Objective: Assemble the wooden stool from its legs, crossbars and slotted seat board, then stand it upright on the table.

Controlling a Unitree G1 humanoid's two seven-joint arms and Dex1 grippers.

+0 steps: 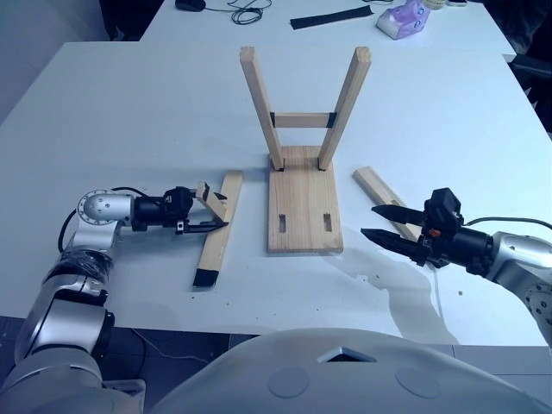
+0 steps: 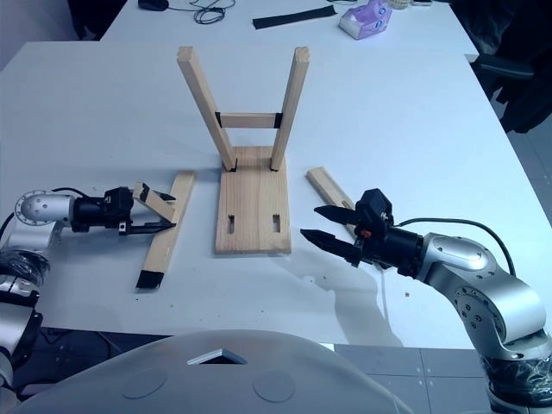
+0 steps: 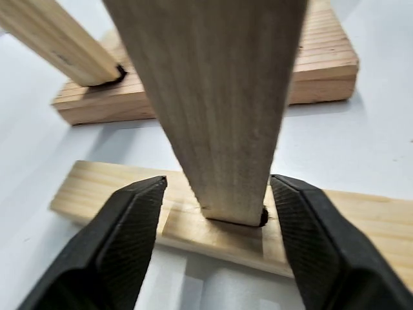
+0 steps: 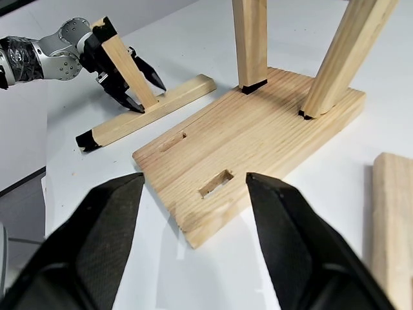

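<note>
The slotted seat board (image 1: 304, 200) lies flat mid-table. Two legs (image 1: 260, 103) stand in its far slots, joined by a crossbar (image 1: 302, 120). Its two near slots (image 4: 216, 183) are empty. To its left a third leg (image 1: 219, 226) lies flat, and a short crossbar (image 1: 205, 191) sticks up from it at a tilt. My left gripper (image 1: 217, 213) is open, one finger (image 3: 122, 232) on each side of that crossbar (image 3: 219, 116). A fourth leg (image 1: 384, 194) lies right of the board. My right gripper (image 1: 379, 222) hangs open and empty over its near end.
On the far table are a purple and white object (image 1: 403, 21), a black strip (image 1: 330, 17), cables (image 1: 250, 10) and a dark mouse (image 1: 190, 4). Both arms reach in across the table's front edge (image 1: 259, 330). Bare white tabletop (image 1: 129, 112) lies to both sides.
</note>
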